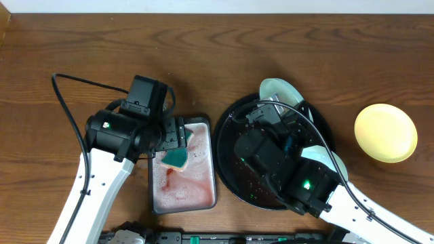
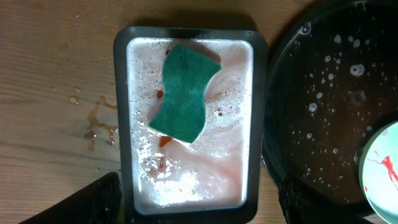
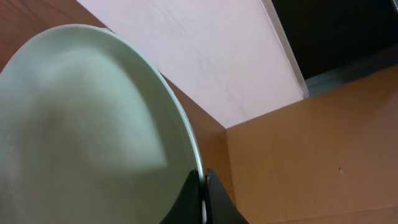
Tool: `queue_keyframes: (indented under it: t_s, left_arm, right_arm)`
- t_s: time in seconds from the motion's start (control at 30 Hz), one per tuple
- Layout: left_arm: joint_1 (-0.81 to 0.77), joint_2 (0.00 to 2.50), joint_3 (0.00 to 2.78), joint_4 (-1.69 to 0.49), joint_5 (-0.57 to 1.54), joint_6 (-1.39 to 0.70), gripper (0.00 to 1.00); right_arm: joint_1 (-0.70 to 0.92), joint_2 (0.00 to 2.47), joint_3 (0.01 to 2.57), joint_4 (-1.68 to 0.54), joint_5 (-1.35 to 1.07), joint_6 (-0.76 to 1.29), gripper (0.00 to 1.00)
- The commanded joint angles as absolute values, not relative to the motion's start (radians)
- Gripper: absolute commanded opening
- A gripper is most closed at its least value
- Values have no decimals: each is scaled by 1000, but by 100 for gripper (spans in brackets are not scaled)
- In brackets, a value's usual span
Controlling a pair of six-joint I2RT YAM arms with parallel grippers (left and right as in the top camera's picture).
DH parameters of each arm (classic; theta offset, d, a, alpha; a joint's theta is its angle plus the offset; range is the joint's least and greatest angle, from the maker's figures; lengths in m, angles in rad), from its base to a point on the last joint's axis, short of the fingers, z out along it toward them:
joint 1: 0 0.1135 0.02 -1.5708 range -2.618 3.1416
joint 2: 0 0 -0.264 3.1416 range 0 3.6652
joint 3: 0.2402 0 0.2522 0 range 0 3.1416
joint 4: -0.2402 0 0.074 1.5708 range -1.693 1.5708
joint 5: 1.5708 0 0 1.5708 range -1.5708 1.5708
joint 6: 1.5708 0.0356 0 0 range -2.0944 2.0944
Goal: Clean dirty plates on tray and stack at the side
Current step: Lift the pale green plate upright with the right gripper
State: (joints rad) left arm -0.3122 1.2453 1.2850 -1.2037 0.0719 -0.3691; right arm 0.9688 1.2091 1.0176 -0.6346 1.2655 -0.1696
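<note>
Mint-white plate [image 3: 93, 124]: likely stiff, wet-slick, breakable; best held by rim | right tool [image 3: 204, 194] clamped on its rim | left tool [image 1: 175, 137] apart above sponge [image 2: 185, 93]

From overhead, my right arm covers most of the black tray [image 1: 220, 152] and all but an edge of a mint plate [image 1: 337, 163] beneath it. The right gripper [image 3: 203, 199] is in view. On that wrist camera, the held plate [image 3: 87, 124] is blurred, cut off left of and below the fingertips. The left gripper [image 1: 180, 134] shows its fingers [image 2: 93, 202] only as dark corners at the frame's bottom.
</note>
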Motion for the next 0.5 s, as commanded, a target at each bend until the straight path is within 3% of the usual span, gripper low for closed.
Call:
queue_keyframes:
  t_s: [0.0,0.27,0.47]
  left_arm:
    - [-313,1241,1288,-1207,67,-375,81]
    - [-313,1241,1288,-1207,67,-375,81]
    - [-313,1241,1288,-1207,67,-375,81]
  right_arm:
    - [968,1214,1018,-632,1282,-149,1]
    - [968,1214,1018,-632,1282,-142,1]
    - [887,1214,1018,-672,1193,30,1]
